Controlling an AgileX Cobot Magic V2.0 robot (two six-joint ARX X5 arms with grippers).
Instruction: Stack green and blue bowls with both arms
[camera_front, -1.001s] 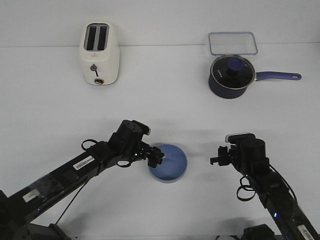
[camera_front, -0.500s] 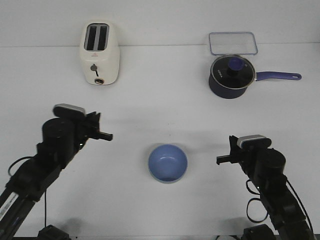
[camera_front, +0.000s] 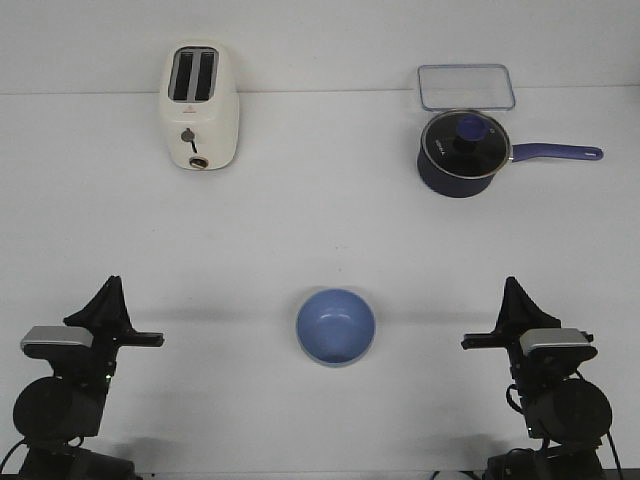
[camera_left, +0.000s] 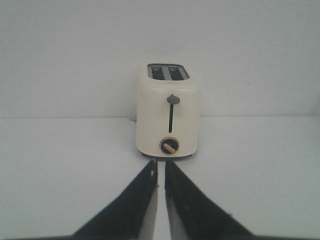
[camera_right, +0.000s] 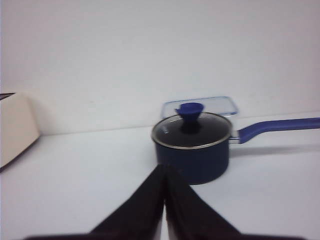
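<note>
Presently, 6 entries.

1. Blue bowl (camera_front: 335, 326): stands upright near the front middle of the table (camera_front: 320, 230), between the 2 arms and well apart from each. A pale rim shows along its lower edge in the front view; whether that is the green bowl nested beneath cannot be told. No separate green bowl is in view, so the stack is judged probably made.

2. Left gripper (camera_front: 152, 340): raised at the table's front left corner, fingers pointing toward the bowl's side. In the left wrist view (camera_left: 161, 172) the jaws stand nearly together, only a thin slit between them, nothing held. Judged a parked pose, clear of the bowl.

3. Right gripper (camera_front: 470, 345): mirrored at the front right corner. In the right wrist view (camera_right: 165, 177) the jaws meet with no visible gap, nothing between them. Also judged parked.

4. Toaster (camera_front: 200, 106): cream, 2 slots, at the far left of the table, straight ahead of the left wrist camera (camera_left: 169, 117). Not part of the task.

5. Saucepan (camera_front: 463, 152): dark navy, glass lid on, handle pointing right, far right; it faces the right wrist camera (camera_right: 192, 146). Not part of the task.

6. Clear container (camera_front: 465, 86): flat, rectangular, just behind the saucepan.
</note>
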